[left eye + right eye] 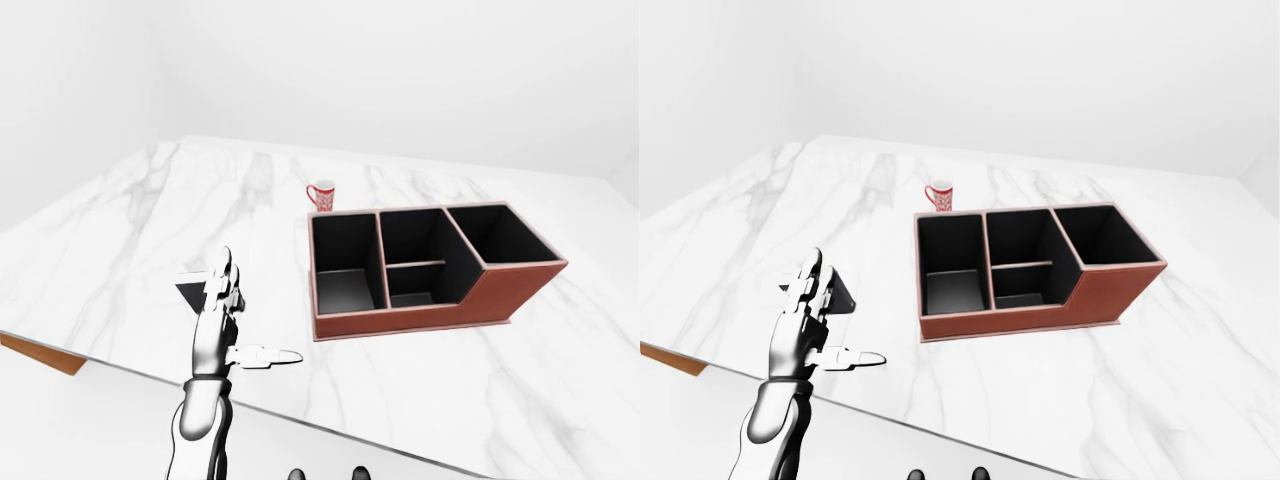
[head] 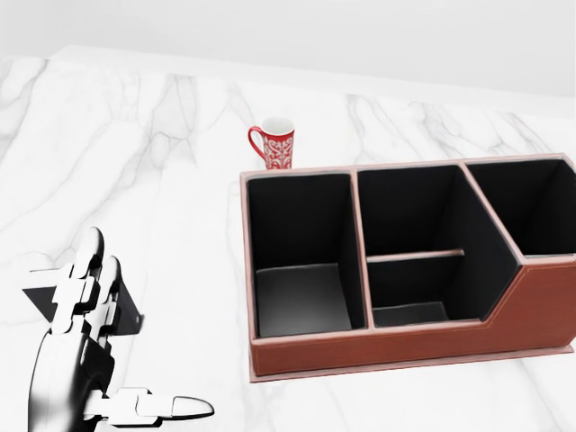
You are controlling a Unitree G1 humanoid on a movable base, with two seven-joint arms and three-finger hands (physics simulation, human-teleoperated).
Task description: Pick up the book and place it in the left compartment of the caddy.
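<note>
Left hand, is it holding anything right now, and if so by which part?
Nothing is held: the left hand stands open in front of the book, fingers straight up and thumb out sideways.

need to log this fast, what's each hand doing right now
Left hand: open, fingers raised over the dark book, thumb out sideways; not holding it.
Right hand: only fingertips in view, at the bottom edge.

Bare simulated room, marble table [image 1: 120,230]
</note>
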